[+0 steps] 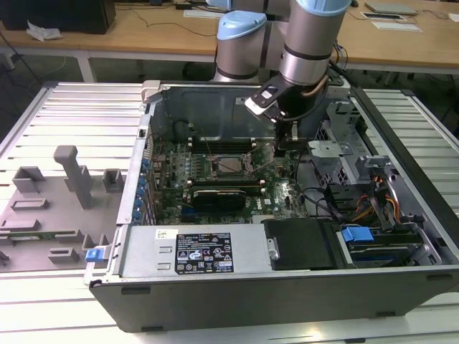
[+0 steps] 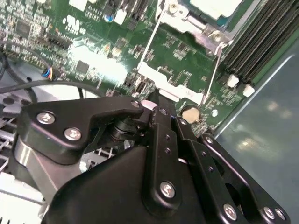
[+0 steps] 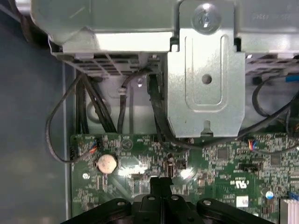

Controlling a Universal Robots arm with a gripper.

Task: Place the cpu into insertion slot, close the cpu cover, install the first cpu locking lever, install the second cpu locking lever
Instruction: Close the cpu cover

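Note:
The cpu [image 2: 218, 5] shows its pale face inside the insertion slot [image 1: 230, 165] on the green motherboard. The silver cpu cover [image 2: 186, 19] stands open, swung away from it. The two thin sides of the open cover run from the socket towards my gripper. My gripper [image 1: 282, 141] hangs over the board to the exterior view's right of the socket. In the second wrist view its black fingertips [image 2: 158, 108] sit close to the silver far edge of the open cover. In the first wrist view the gripper [image 3: 161, 183] looks shut, and it holds nothing.
The open computer case [image 1: 287, 287] has tall metal walls. A metal drive cage [image 3: 205, 79] and black cables [image 3: 88, 107] stand beside the board. A coin battery [image 3: 106, 163] lies near the fingertips. Black memory slots [image 2: 261, 37] flank the socket. A grey fixture tray [image 1: 50, 208] lies at the exterior view's left.

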